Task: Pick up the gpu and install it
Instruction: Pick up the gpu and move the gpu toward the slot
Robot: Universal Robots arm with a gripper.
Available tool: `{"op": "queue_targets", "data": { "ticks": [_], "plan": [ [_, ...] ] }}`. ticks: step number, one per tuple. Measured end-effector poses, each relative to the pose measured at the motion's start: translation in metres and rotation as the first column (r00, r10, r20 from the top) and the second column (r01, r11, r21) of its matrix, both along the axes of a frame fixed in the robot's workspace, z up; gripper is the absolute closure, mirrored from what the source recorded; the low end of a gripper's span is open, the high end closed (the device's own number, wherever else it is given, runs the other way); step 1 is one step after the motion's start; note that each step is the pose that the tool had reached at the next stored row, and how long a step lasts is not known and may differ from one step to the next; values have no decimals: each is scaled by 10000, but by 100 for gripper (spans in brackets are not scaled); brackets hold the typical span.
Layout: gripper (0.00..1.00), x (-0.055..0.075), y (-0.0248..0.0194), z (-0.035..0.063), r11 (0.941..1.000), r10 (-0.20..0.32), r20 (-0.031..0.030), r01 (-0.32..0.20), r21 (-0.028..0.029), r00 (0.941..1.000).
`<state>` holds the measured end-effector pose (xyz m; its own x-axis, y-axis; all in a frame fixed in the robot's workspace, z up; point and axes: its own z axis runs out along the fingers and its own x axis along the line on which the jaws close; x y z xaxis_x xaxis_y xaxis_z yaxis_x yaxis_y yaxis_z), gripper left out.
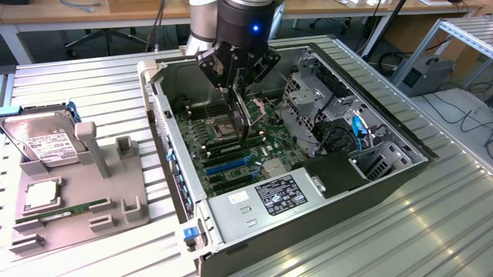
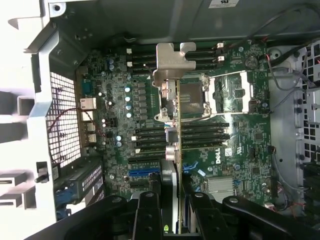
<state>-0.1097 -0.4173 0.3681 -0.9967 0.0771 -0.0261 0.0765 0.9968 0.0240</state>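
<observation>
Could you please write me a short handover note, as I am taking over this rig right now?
Gripper: fingers shut on the gpu, which hangs on edge below them.
Where: the gpu is inside the open computer case, above the motherboard, near its middle.
Done: the gpu is picked up and held over the board.
Left: the gpu is not yet seated in a slot.

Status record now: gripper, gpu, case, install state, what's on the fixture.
gripper: shut on gpu
gpu: held on edge inside case, over motherboard
case: open, lying on side
install: not seated in any slot
fixture: hard drive and memory stick, exterior view's left
</observation>
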Motion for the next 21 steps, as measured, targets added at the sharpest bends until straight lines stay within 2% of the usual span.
{"op": "queue_targets", "data": {
  "ticks": [21],
  "plan": [
    [73, 98, 0, -45, 10000, 1, 0, -1, -1, 10000]
  ]
}}
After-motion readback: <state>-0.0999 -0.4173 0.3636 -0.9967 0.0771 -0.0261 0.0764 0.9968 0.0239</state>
